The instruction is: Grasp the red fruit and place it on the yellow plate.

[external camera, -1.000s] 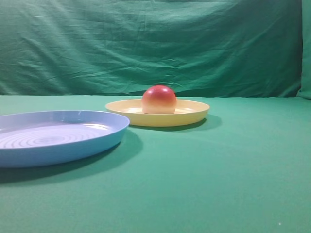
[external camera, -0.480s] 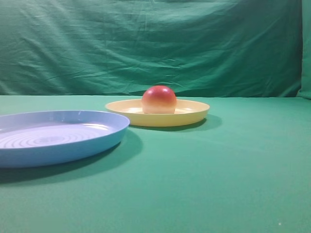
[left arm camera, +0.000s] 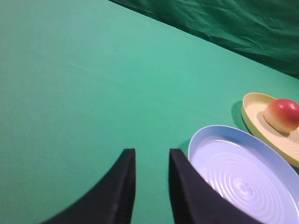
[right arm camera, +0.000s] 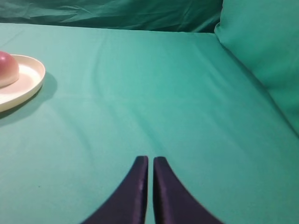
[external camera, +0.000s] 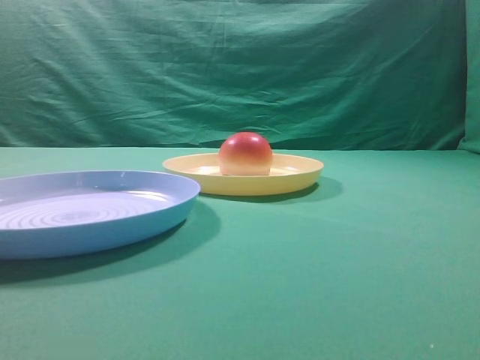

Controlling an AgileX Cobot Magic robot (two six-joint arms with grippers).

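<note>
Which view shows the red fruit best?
Exterior high: the red fruit sits centred and side-on, whole dome visible on the yellow plate. Left wrist shows it small near the right edge, from above. Right wrist catches only a sliver, cut off by the left edge.

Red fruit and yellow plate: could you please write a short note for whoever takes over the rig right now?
Left pincer: slightly open with a narrow gap, empty, above the green cloth beside the blue plate.
Right pincer: shut, empty, over bare cloth to the right of the yellow plate.
The red fruit sits flat side down on the yellow plate, roughly in the middle. The blue plate holds nothing.
Done: the fruit is on the yellow plate and neither pincer touches it.
Left: nothing for the placement itself, as far as the views show; both arms look clear of the plates.
</note>
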